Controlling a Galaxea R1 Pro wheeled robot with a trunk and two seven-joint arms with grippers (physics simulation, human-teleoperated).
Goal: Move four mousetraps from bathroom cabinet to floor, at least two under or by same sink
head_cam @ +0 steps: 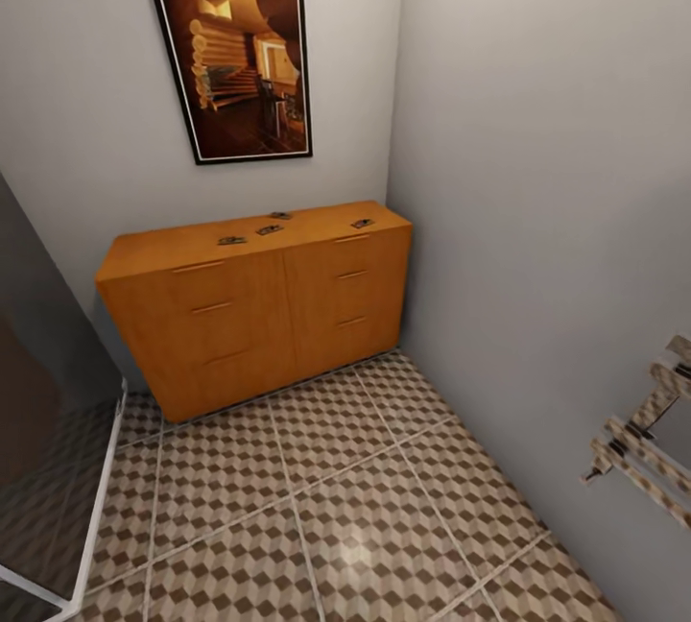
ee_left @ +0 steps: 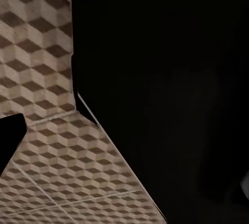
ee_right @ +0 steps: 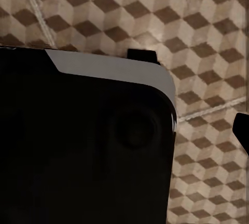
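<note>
Orange-brown, the wooden cabinet stands against the wall under a framed picture, four mousetraps lying apart on its top, cube-patterned bathroom floor before it; I cannot tell whether either gripper is spread or pressed together.

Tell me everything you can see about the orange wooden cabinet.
The cabinet is low, wide and orange-brown, looking like smooth wood, with drawer fronts bearing slim handles, all shut. It stands on the patterned tile floor in the corner, back against the wall under a framed picture. Four small dark mousetraps lie on its top.
</note>
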